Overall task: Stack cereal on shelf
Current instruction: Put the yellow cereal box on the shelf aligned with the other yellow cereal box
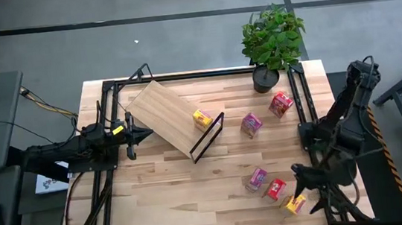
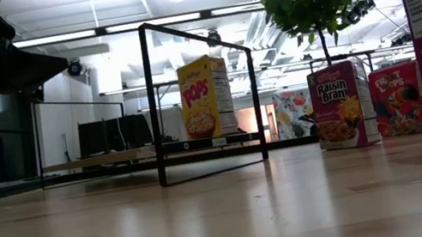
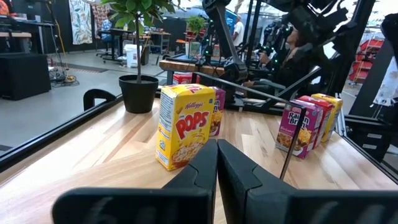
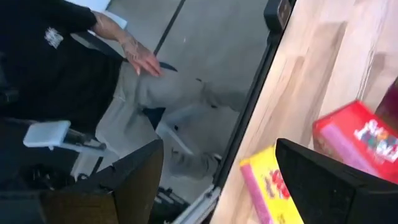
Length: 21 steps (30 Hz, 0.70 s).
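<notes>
The shelf (image 1: 162, 113) is a light wood board lying aslant, with a black wire frame (image 1: 208, 137) at its right end. One yellow Pops box (image 1: 202, 118) (image 3: 183, 127) (image 2: 206, 97) stands upright on the board. A pink-purple box (image 1: 251, 123) and a red box (image 1: 280, 104) stand on the table past the frame. Another pink-purple box (image 1: 257, 178), a red box (image 1: 275, 188) (image 4: 357, 134) and a yellow box (image 1: 294, 204) (image 4: 272, 186) sit by the near right corner. My left gripper (image 1: 142, 135) (image 3: 216, 163) is shut at the board's left edge. My right gripper (image 1: 299, 181) (image 4: 219, 149) is open well above the table, a bit to the right of the yellow box.
A potted green plant (image 1: 272, 41) stands at the far right of the table. Black rails (image 1: 300, 94) run along the table's edges. A person (image 4: 81, 74) sits beyond the table's near edge. Bare wood (image 1: 165, 199) lies between the shelf and the near edge.
</notes>
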{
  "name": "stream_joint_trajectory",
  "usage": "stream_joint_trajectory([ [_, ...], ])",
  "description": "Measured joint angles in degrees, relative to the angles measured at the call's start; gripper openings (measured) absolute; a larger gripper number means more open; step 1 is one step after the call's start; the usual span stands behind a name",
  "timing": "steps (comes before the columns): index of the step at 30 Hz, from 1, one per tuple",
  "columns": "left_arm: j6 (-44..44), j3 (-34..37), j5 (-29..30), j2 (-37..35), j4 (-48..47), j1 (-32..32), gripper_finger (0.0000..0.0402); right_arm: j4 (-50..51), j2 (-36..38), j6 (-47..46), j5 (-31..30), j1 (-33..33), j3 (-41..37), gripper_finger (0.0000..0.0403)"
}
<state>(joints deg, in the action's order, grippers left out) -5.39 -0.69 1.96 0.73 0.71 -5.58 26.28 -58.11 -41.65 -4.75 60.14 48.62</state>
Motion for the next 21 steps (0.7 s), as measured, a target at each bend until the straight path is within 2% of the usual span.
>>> stream_joint_trajectory([
  [10, 0.0, 0.0, 0.0, 0.0, 0.0, 0.0, 0.0003, 0.0, 0.0, 0.7, 2.0, 1.0, 0.2, 0.0302],
  [14, 0.0, 0.0, 0.0, 0.0, 0.0, 0.0, 0.0003, 7.1, -2.7, 4.3, -0.8, 3.5, 4.0, 0.0302],
  [18, 0.0, 0.0, 0.0, 0.0, 0.0, 0.0, 0.0003, 16.0, -8.9, 11.8, -5.5, 6.1, 9.6, 0.0302],
  [21, 0.0, 0.0, 0.0, 0.0, 0.0, 0.0, 0.0003, 20.9, -13.8, 14.6, -6.1, 6.8, 12.7, 0.0302],
])
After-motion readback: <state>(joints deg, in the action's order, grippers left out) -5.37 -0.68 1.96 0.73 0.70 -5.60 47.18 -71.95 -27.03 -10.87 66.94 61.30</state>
